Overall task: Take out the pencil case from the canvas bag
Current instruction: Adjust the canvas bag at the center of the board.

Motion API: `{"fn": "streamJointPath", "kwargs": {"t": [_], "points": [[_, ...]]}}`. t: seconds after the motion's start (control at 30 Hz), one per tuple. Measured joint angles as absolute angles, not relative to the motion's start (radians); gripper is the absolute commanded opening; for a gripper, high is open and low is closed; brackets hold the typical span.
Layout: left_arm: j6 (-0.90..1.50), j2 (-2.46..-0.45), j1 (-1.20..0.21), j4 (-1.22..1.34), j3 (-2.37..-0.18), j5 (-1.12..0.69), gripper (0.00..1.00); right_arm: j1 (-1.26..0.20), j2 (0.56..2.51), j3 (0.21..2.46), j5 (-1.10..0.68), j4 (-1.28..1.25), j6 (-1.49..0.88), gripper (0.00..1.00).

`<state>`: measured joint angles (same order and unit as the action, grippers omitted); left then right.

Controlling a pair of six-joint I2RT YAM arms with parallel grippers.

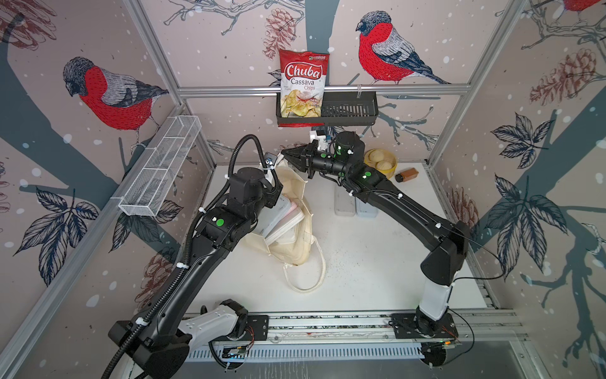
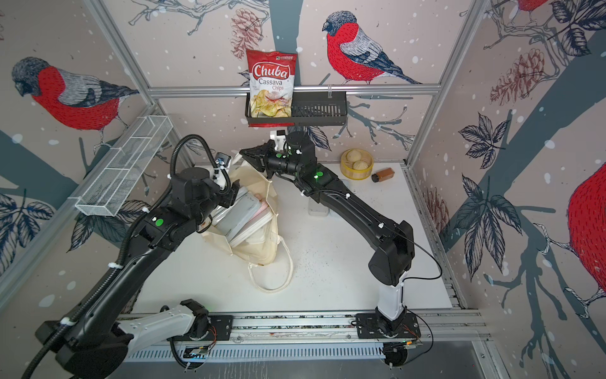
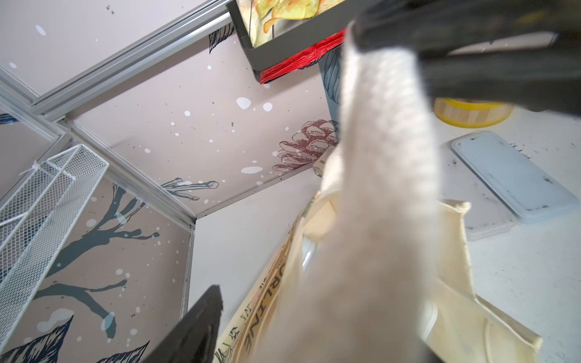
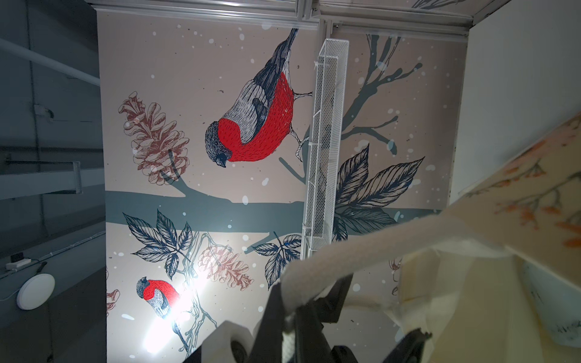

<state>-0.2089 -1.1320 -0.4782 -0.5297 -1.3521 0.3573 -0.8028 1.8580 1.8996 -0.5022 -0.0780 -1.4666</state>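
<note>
Above the cream cloth canvas bag (image 1: 295, 249), the right gripper (image 1: 289, 155) pinches an off-white loop handle (image 4: 361, 248) to hold its mouth open, while the left gripper (image 2: 233, 197), jaws apart, comes to take hold of the handle too.

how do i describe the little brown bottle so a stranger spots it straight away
Go to the far right corner of the white table, where a round yellow steamer holds two buns. Just beside it, toward the side wall, the brown bottle lies on its side. It alone there is small, amber-brown and dark-capped.
</note>
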Motion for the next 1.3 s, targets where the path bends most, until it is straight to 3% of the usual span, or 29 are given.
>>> {"fn": "streamJointPath", "kwargs": {"t": [0.43, 0.7, 0.73, 0.9, 1.07, 1.3], "points": [[-0.181, -1.190, -0.376, -0.590, -1.333, 0.178, 0.64, -0.803, 1.858, 1.898, -0.505, -0.078, -1.464, 0.00], [-0.173, -1.233, -0.372, -0.580, -1.311, 0.183, 0.04, -0.801, 1.880, 1.919, -0.523, -0.076, -1.462, 0.00], [-0.173, -1.235, -0.371, -0.577, -1.312, 0.183, 0.00, -0.797, 1.880, 1.922, -0.524, -0.073, -1.459, 0.01], [-0.179, -1.248, -0.361, -0.580, -1.342, 0.133, 0.00, -0.764, 1.882, 1.930, -0.541, -0.054, -1.433, 0.13], [-0.154, -1.251, -0.306, -0.599, -1.375, 0.025, 0.00, -0.720, 1.889, 1.991, -0.538, 0.012, -1.354, 0.45], [-0.101, -1.288, -0.236, -0.656, -1.439, -0.103, 0.00, -0.699, 1.877, 2.045, -0.467, 0.162, -1.169, 0.54]]}}
